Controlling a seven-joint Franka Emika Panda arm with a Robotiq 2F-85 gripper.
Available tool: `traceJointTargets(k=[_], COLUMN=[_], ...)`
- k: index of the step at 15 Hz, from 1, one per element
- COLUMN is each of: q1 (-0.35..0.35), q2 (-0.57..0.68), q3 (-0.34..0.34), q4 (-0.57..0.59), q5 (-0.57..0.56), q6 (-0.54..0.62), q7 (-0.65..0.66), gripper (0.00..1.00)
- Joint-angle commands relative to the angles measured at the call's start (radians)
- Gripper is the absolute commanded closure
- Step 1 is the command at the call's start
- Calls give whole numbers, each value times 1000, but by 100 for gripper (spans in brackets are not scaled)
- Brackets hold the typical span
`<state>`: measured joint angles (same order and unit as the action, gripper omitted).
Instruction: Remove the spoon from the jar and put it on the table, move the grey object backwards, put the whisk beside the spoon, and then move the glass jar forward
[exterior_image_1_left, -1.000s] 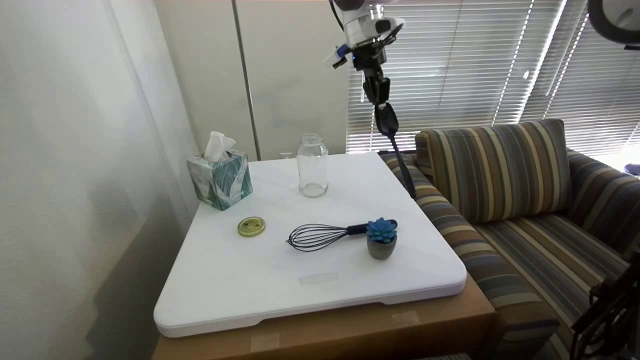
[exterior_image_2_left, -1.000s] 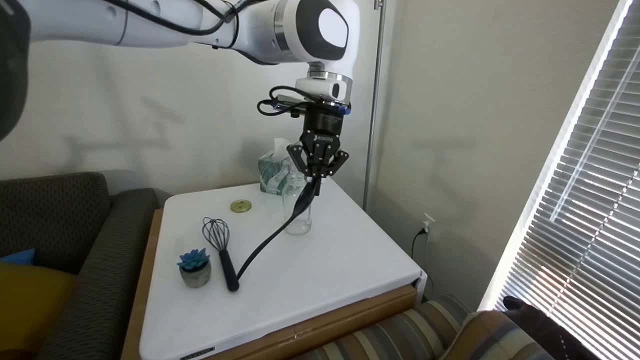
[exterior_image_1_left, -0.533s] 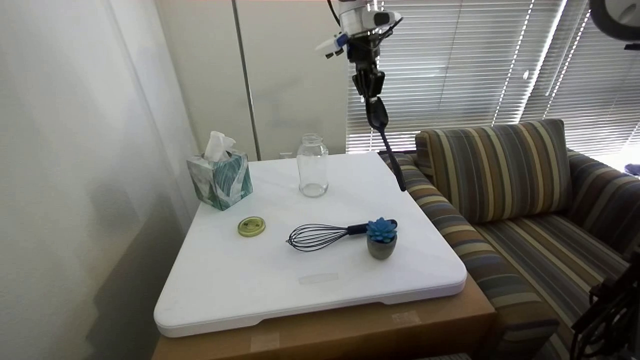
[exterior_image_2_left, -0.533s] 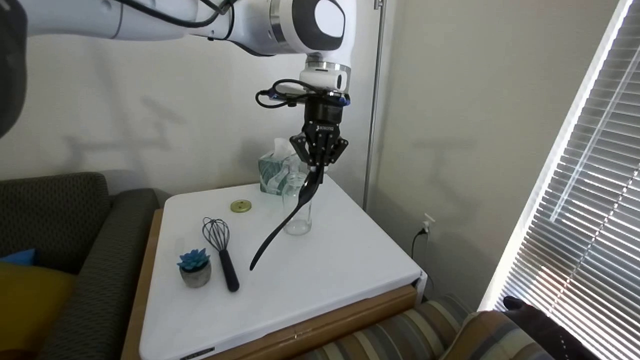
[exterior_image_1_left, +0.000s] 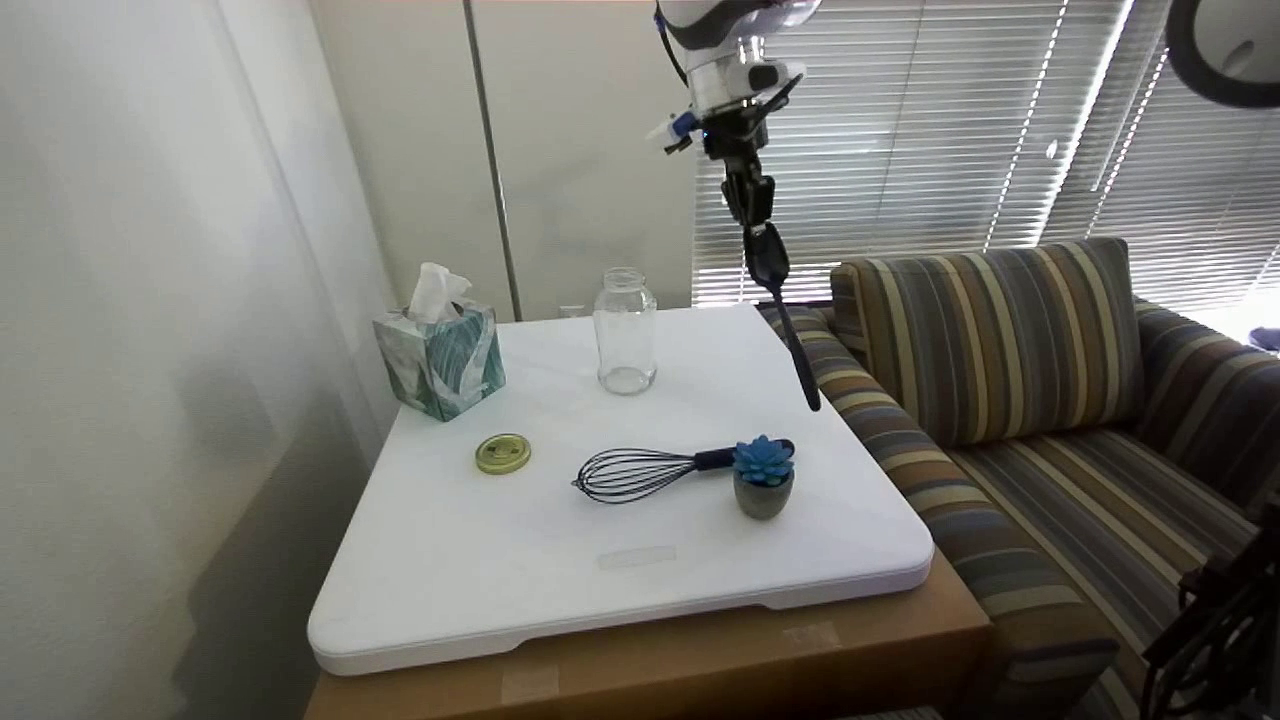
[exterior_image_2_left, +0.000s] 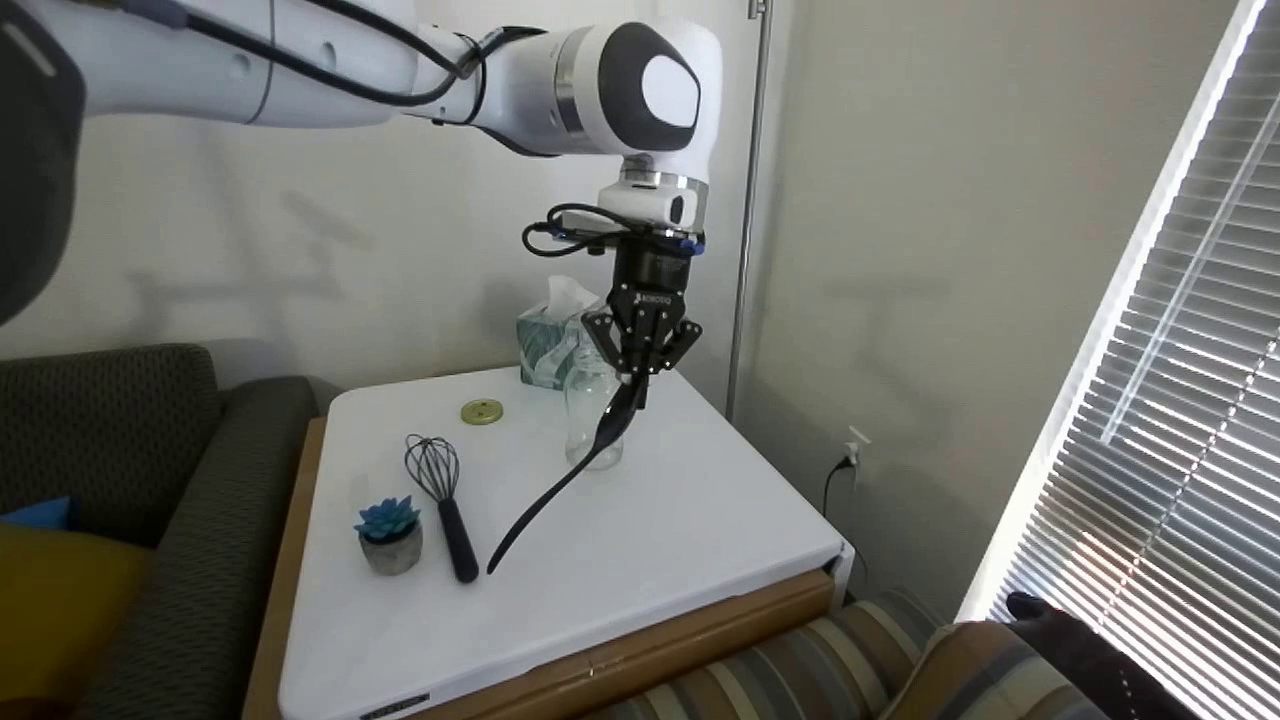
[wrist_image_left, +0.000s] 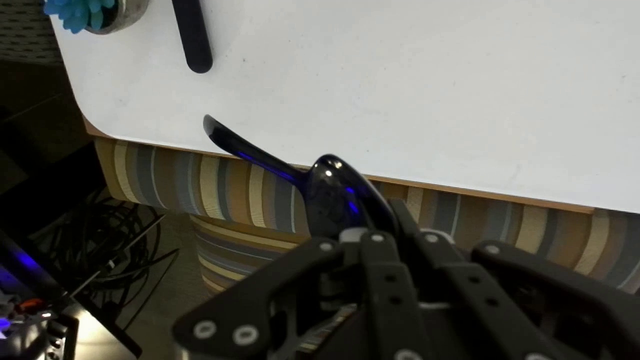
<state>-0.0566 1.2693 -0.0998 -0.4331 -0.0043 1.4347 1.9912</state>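
Spoon (wrist_image_left: 320, 189), slim, black, oval-headed, hangs aslant in the air, handle downward, head clamped in the black gripper (exterior_image_2_left: 640, 378), with clear glass jar (exterior_image_1_left: 626, 335), black-handled wire whisk (exterior_image_2_left: 453, 520) and round grey pot (exterior_image_1_left: 762, 501) of blue succulent (exterior_image_1_left: 763, 459) resting apart on the white rectangular tabletop (exterior_image_1_left: 480, 560).

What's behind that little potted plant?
In an exterior view, the whisk handle runs behind the potted plant. Both handle ends show; the blue leaves cover its middle.

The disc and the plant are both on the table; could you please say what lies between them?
The whisk lies between the disc and the plant in both exterior views.
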Motion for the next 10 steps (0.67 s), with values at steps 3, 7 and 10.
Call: traceJointTargets(k=[3, 7, 10], q1=[-31, -78, -119], q2=[33, 59, 136], q3=[15, 43, 47], q4=[-34, -36, 72], q5=[21, 63, 84], q6=[5, 1, -73], q7=[1, -29, -36], gripper=[98, 98, 98])
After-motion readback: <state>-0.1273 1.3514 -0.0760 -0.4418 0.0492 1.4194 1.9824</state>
